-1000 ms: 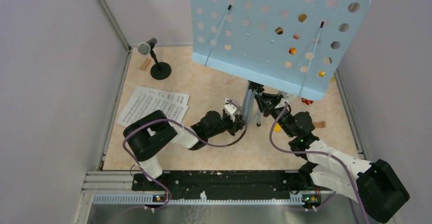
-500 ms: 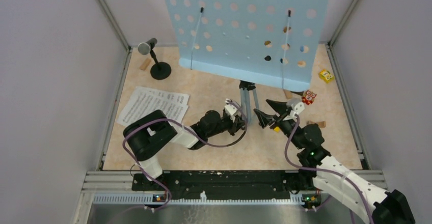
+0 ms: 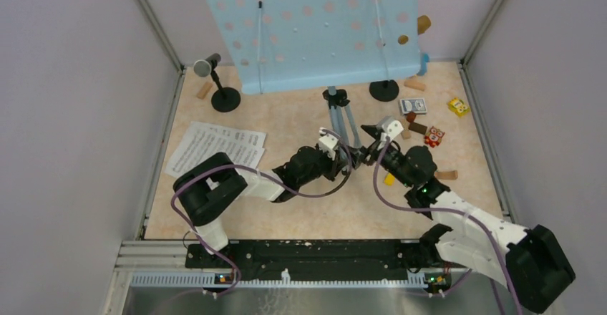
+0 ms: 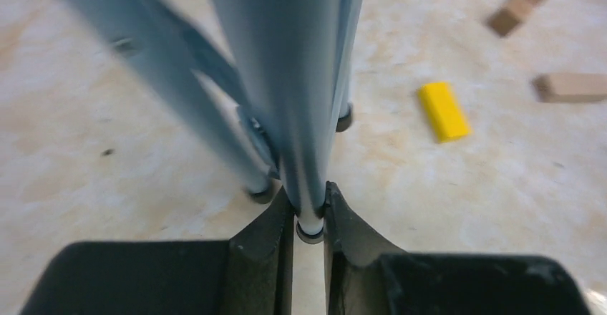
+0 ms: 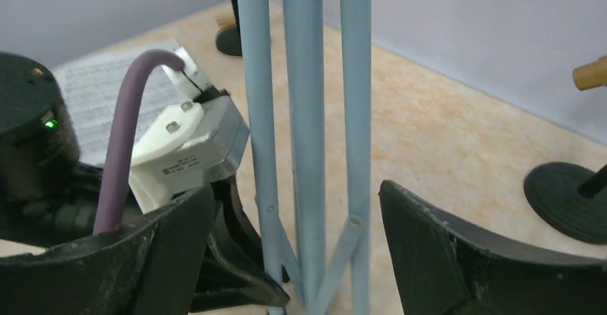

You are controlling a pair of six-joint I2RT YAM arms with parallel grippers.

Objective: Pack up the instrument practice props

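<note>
The light blue hole-punched music desk (image 3: 308,28) leans toward the back wall on its folded grey tripod legs (image 3: 345,125). My left gripper (image 3: 342,159) is shut on the foot of one leg (image 4: 309,186), low near the floor. On the other side, my right gripper (image 5: 295,193) stands open with the legs (image 5: 308,114) between its fingers, not touching them. White music sheets (image 3: 215,147) lie at the left. A microphone (image 3: 207,64) rests in its round-based holder (image 3: 225,100) at the back left. A second holder base (image 3: 384,89) stands behind the desk.
A card box (image 3: 413,105), a yellow toy (image 3: 459,106), a red toy (image 3: 434,136) and wooden blocks (image 3: 445,175) lie at the right. A yellow block (image 4: 444,111) sits close to the legs. Walls close in on three sides.
The music desk has swung left and toward the back wall. My right gripper let go, opened wide and now straddles the legs. The left gripper keeps its hold.
</note>
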